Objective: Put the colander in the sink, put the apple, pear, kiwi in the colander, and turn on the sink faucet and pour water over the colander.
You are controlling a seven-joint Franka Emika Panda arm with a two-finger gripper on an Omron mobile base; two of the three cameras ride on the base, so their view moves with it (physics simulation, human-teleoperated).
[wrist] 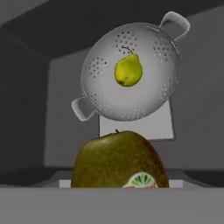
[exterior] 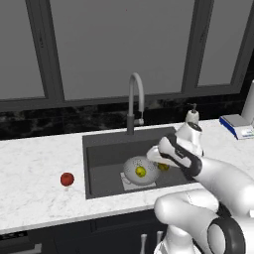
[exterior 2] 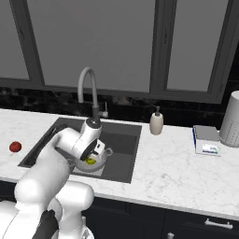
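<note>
Kiwi [wrist: 119,159] gripped in hand [exterior: 159,159], above colander [wrist: 131,72] holding pear [wrist: 128,70].

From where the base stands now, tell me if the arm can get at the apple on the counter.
Probably, but not straight away: the apple lies in the open on the marble left of the sink, unobstructed. The gripper hangs over the colander with the kiwi between its fingers, so that must go first.
</note>
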